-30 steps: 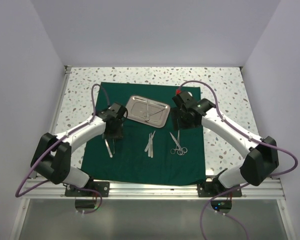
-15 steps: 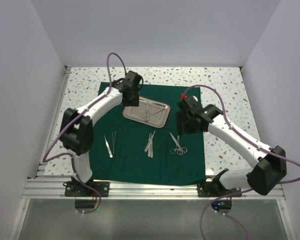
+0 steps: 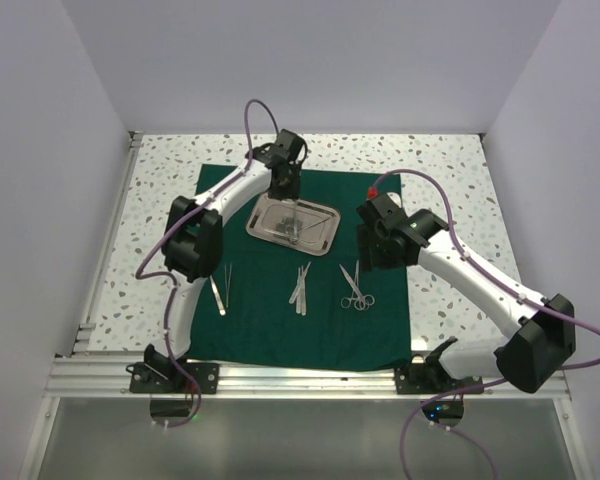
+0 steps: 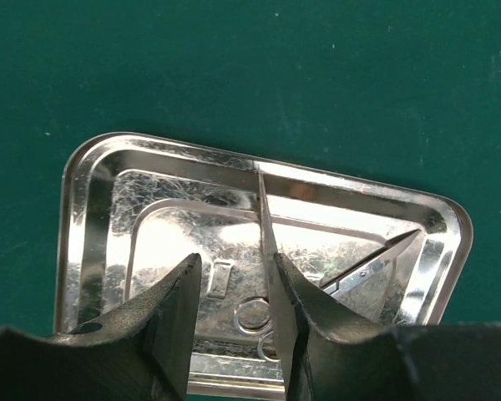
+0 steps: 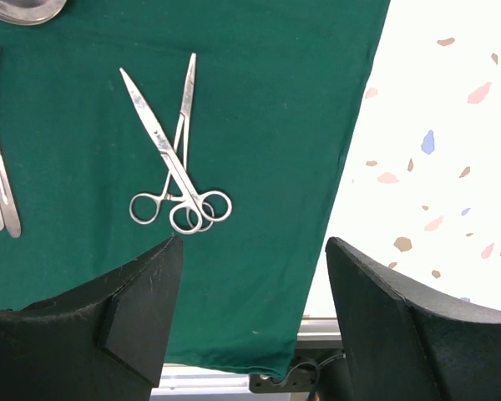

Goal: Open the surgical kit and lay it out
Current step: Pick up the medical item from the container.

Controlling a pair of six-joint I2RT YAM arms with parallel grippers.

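Cloth (image 3: 270, 330) spread flat on table (image 3: 450, 170). Tray (image 4: 92, 217) at cloth's far middle. Left gripper (image 4: 234, 267) low over tray, fingers partly spread, slim instrument (image 4: 265, 217) lying between them; contact unclear, maybe brushing one finger. Right gripper (image 5: 255, 251) spread wide, empty, above cloth near crossed scissors (image 5: 163, 146). Tweezers (image 3: 220, 287) near cloth's left edge.

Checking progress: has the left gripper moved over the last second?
Yes. The left gripper moved from beside the tweezers, farther and rightward, to above the steel tray.
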